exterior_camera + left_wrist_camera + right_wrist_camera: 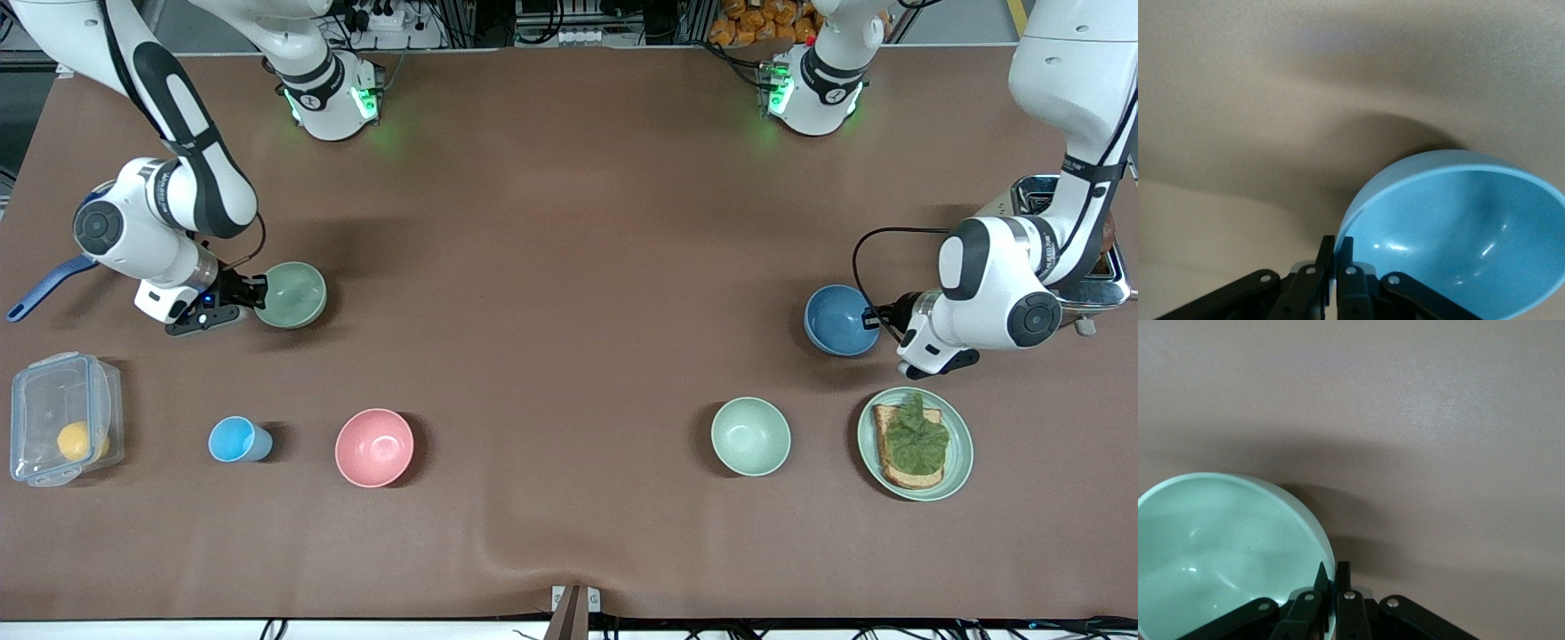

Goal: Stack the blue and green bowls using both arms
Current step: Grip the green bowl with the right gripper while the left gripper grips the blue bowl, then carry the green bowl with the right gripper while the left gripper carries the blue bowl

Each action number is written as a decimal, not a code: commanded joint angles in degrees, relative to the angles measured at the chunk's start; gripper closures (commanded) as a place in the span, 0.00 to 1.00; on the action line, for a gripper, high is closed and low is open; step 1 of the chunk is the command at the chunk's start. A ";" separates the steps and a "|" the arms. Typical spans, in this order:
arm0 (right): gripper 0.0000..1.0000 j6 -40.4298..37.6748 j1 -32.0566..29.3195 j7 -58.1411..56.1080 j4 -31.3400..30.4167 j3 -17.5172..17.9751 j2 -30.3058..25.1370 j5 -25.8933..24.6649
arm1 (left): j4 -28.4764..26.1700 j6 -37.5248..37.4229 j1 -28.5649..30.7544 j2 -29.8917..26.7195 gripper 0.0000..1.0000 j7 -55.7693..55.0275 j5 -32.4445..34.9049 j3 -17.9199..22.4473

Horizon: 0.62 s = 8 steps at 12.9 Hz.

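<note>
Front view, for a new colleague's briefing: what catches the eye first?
Each arm has a bowl by the rim: the left tool is shut on the blue bowl beside the toaster, the right tool on a green bowl toward the right arm's end.

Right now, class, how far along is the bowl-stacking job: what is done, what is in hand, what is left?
Done: both arms have reached their bowls. In hand: the left end effector is shut on the rim of the blue bowl, and the right end effector is shut on the rim of the green bowl. Left: the bowls sit at the two ends of the table, so carrying them together and stacking remain.
</note>
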 commanded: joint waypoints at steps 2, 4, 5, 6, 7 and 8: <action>1.00 -13.78 1.06 -0.67 7.66 0.45 -0.87 10.15 | 0.83 0.28 -0.28 0.69 1.00 0.11 0.98 -0.06; 1.00 -18.10 1.49 3.61 10.57 0.62 -0.87 10.25 | 2.23 -0.42 -0.72 -0.19 1.00 0.20 0.98 -0.32; 1.00 -20.64 2.89 7.56 12.07 0.71 -0.87 10.42 | 3.54 -2.26 -1.25 -0.72 1.00 0.03 0.98 -0.67; 1.00 -21.54 5.34 12.12 12.52 0.71 -1.30 10.43 | 5.91 -4.71 -1.51 -0.72 1.00 0.02 0.98 -0.85; 1.00 -21.90 7.02 15.99 12.95 0.71 -1.92 10.43 | 8.45 -7.61 -1.95 -0.72 1.00 0.02 0.98 -1.20; 1.00 -21.99 8.51 18.90 13.13 0.71 -2.10 10.43 | 10.39 -9.90 -2.65 -0.63 1.00 -0.06 0.98 -1.11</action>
